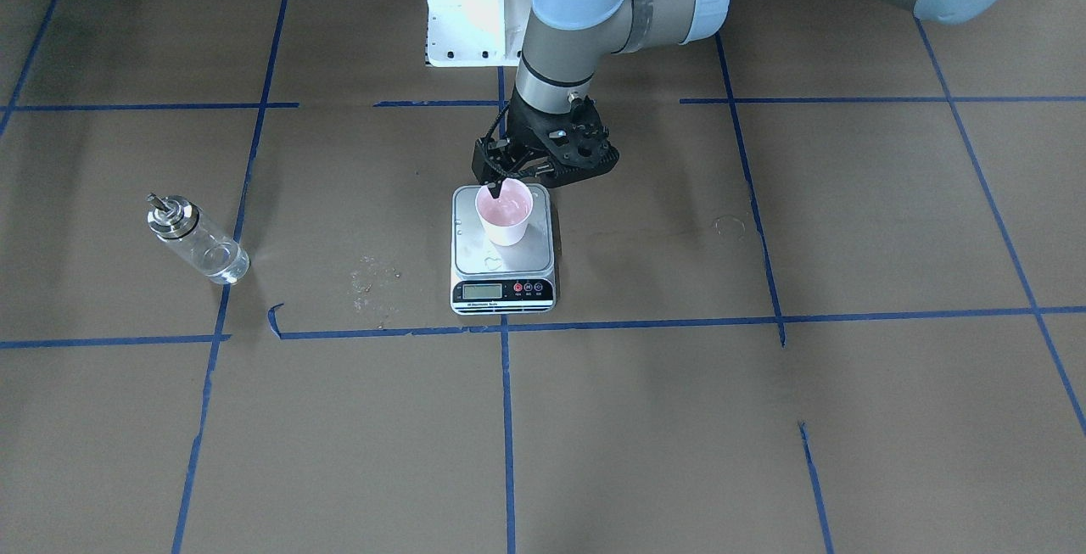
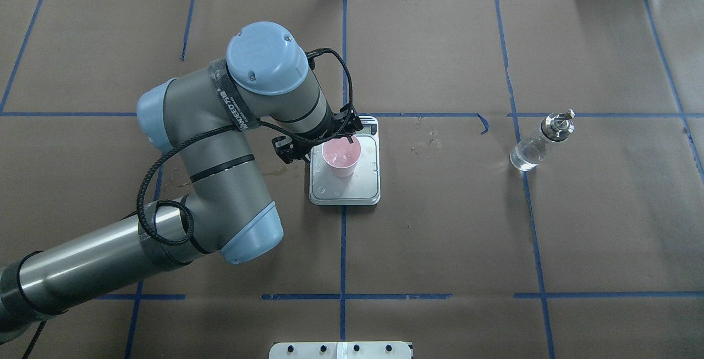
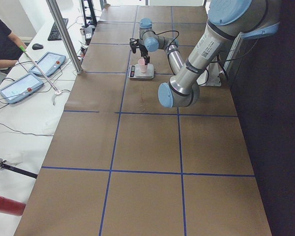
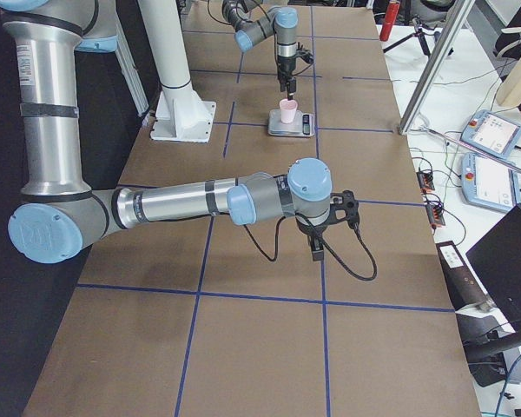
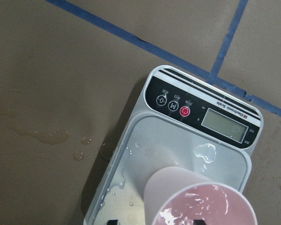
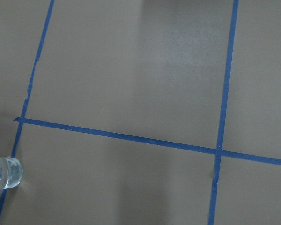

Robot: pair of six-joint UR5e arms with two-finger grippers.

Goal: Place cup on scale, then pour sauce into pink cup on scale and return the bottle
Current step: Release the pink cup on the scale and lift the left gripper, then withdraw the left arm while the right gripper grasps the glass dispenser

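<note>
Clearing the cup (image 1: 506,216) cleanly is the job now. It stands upright on the scale (image 1: 509,260), so the left gripper (image 1: 493,184) should rise straight up, lest the finger inside the rim catch the wall and tip it on the wet platform. That gripper's fingers (image 1: 497,190) look parted, one inside the rim and one outside, apparently clamping nothing. The bottle (image 1: 197,240) stands well apart from the scale. Whether the right gripper (image 4: 316,250) is spread or pressed together, I cannot tell.
</note>
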